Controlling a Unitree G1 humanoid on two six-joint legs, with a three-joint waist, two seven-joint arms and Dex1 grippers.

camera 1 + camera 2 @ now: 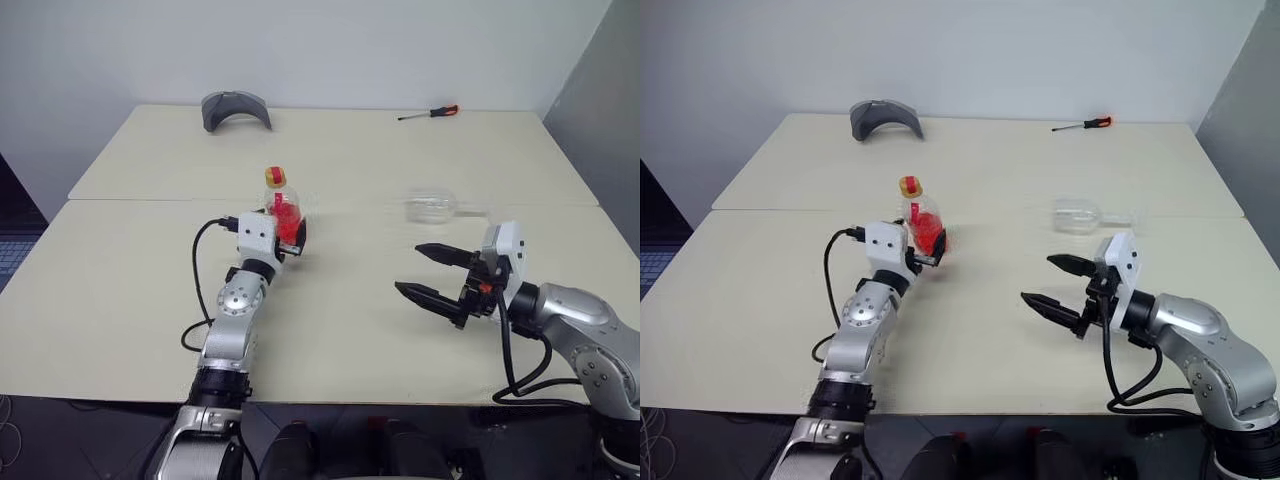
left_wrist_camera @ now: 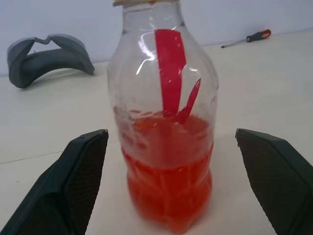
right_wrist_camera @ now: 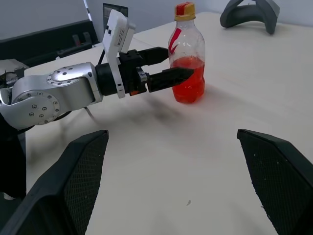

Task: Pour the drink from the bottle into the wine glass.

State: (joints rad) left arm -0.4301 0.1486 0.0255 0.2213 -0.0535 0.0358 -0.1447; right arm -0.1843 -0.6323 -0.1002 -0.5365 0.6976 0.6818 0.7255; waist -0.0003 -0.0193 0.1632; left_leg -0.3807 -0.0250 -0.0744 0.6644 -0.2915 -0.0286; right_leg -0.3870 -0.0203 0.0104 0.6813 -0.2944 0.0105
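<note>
Table (image 1: 120, 300), bottle (image 1: 284, 213) between spread left fingers (image 2: 73, 186)

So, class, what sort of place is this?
Probably a lab or workshop test room, not a home: plain pale tables against bare walls, a screwdriver left lying at the far edge, and a grey curved part nearby.
</note>
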